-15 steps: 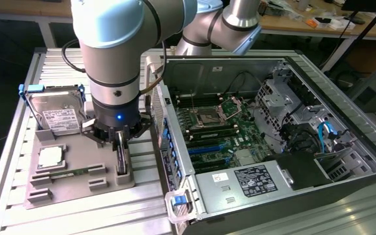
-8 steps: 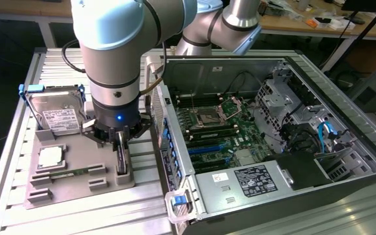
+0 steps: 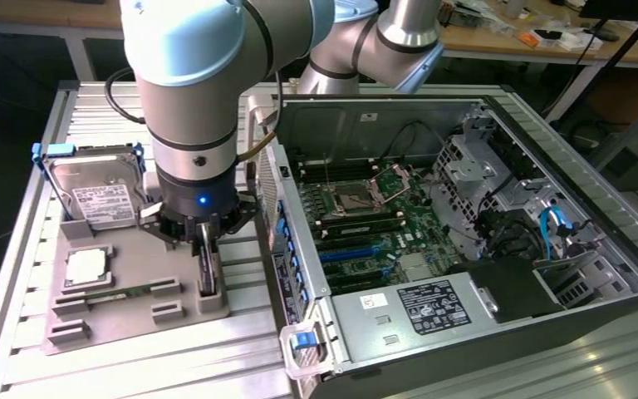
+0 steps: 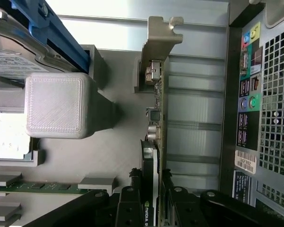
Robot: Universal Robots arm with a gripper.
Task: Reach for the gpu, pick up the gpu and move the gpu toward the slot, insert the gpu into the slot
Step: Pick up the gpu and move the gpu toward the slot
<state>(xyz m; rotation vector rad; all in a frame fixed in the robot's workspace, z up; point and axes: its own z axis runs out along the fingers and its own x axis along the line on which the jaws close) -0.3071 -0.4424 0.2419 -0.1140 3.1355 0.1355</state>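
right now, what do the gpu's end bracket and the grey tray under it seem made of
End bracket of the gpu: likely sheet steel, dull silvery sheen, bent tab. Grey tray: probably 3D-printed plastic, matte; its block shows fine layer lines.

Gripper [image 3: 206, 239]: lowered over grey tray [image 3: 130, 320], at the top edge of the gpu [image 3: 208, 283], which stands on edge directly below.
Hard drive [image 3: 97, 195], processor [image 3: 86, 266], memory stick [image 3: 114, 293]: on the tray, beyond the gripper toward the exterior view's left.
Open case [image 3: 347, 125]: beside the gripper, toward the exterior view's right.
Blue slot [image 3: 352, 248]: inside the case, well apart from the gripper.
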